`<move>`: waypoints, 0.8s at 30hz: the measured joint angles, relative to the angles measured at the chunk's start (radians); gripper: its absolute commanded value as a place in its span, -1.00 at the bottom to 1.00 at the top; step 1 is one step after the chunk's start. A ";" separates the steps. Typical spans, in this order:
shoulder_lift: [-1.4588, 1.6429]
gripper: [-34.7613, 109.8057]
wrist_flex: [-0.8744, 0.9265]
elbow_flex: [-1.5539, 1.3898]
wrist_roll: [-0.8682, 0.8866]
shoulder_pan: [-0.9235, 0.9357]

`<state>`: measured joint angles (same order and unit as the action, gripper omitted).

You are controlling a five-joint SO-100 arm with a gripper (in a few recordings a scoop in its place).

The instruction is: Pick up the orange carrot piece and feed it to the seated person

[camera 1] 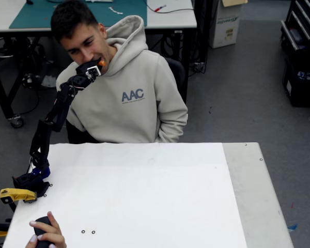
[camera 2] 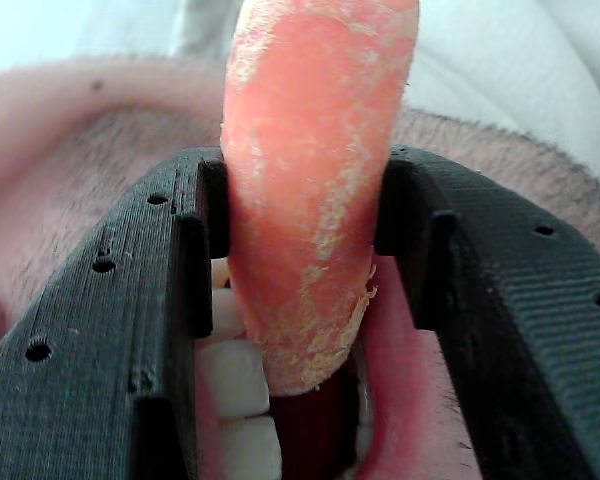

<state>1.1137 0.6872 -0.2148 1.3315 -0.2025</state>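
white table; gripper clamps orange carrot piece at seated person mouth

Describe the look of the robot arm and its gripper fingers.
In the fixed view the arm is black and slender, built of jointed segments, with a blue part near its base and a small white piece behind the gripper. In the wrist view the fingers are matte black printed plastic with fine ribbed layer lines and small round holes.

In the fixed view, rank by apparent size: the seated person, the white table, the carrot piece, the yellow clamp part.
1. White table
2. Seated person
3. Yellow clamp part
4. Orange carrot piece, held in the gripper at the person's mouth, partly hidden.
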 measured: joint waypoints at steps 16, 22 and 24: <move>0.002 -0.20 0.000 0.002 -0.046 0.014; 0.000 -0.20 0.000 0.005 -0.046 0.107; 0.000 -0.20 0.000 0.005 -0.046 0.138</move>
<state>1.1137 0.6872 -0.2102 1.2855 -0.0644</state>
